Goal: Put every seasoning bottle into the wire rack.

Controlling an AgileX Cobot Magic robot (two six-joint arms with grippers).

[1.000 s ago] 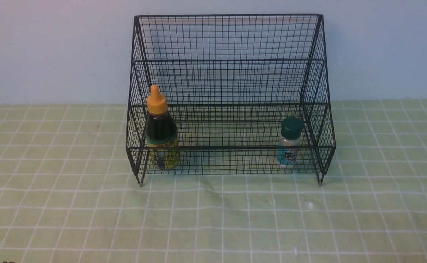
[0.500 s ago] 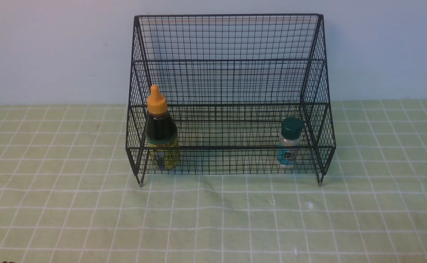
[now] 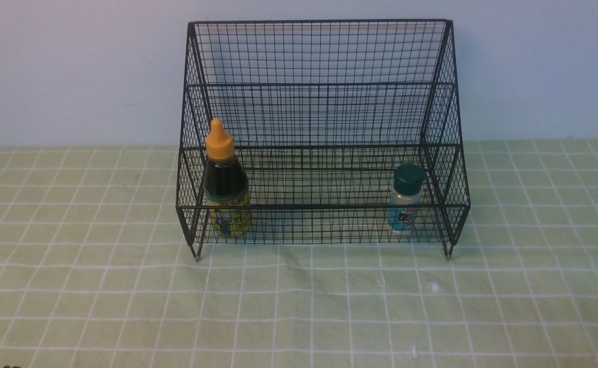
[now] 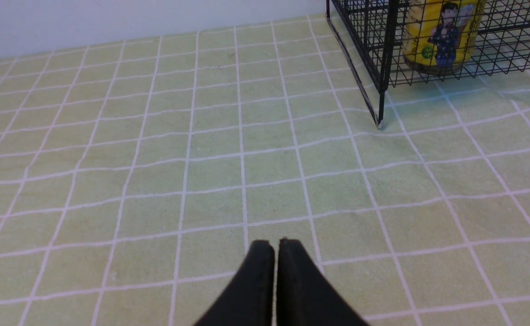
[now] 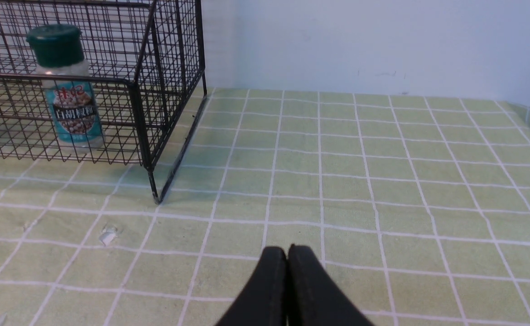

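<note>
The black wire rack stands at the back of the table. Upright on its lowest tier at the left end is the dark-sauce bottle with an orange cap and yellow label, whose base shows in the left wrist view. At the right end of the same tier stands the small shaker with a green lid and blue label. My left gripper is shut and empty, low over the cloth well in front of the rack's left leg. My right gripper is shut and empty, in front of the rack's right leg. Neither arm shows in the front view.
A green checked cloth covers the table. A pale wall rises right behind the rack. Small white flecks lie on the cloth near the rack's right front leg.
</note>
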